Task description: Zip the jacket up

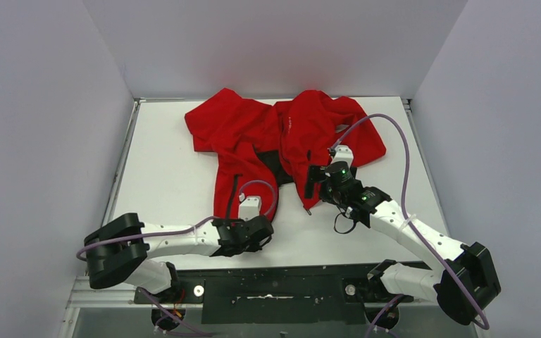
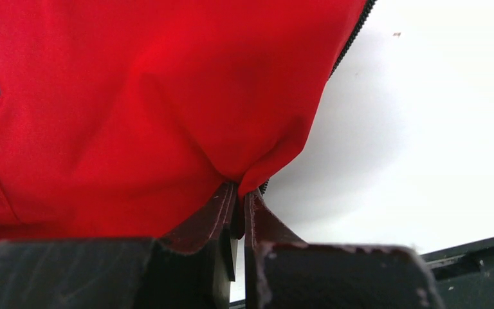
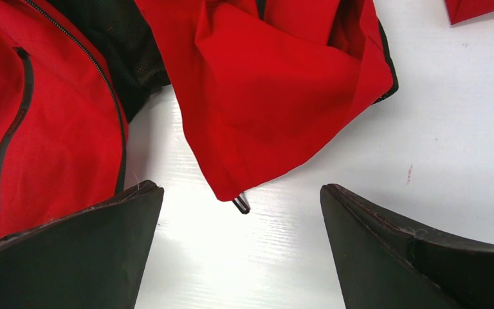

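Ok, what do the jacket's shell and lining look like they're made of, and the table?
The jacket shell looks like thin woven synthetic, smooth with a slight sheen; it folds in crisp creases. The lining looks like dark mesh: a fine grid texture shows. The table seems a hard white board, painted or laminated, with faint streaks and a small scuff.

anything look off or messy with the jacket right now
Nothing looks damaged, but the jacket lies crumpled and askew: its front halves splay apart, dark lining showing between them. The left claw pinches one bottom corner; the other corner's zipper end lies on the table near the open right claw.
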Controlling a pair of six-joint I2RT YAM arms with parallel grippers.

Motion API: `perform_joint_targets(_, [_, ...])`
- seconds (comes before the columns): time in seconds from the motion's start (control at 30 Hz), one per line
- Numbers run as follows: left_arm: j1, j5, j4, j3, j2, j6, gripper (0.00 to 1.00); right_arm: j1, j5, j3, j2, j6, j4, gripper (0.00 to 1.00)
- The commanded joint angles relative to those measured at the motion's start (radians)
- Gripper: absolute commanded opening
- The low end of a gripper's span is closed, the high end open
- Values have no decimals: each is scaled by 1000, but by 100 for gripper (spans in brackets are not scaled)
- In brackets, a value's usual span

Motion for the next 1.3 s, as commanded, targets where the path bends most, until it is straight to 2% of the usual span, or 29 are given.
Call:
perform_joint_targets(0.0, [8,15,29,-70,-110,-21,0,-1,-20,13,7,-29,23,100])
perform_joint_targets(0.23, [51,-9,87,-123,-306,3,0,-3,-66,40,85,-129,-11,97])
perform_joint_targets(0.43, [157,31,55,-96,-407,87,0,-10,-50,101,146,-241,-15,89])
perform_joint_targets(0.73, [220,1,-40,31,-437,191,0,-71,-162,184,275,-330,7,77])
perform_joint_targets(1.27, [290,54,-50,35,-498,237,0,-79,-168,93,380,-271,65,73])
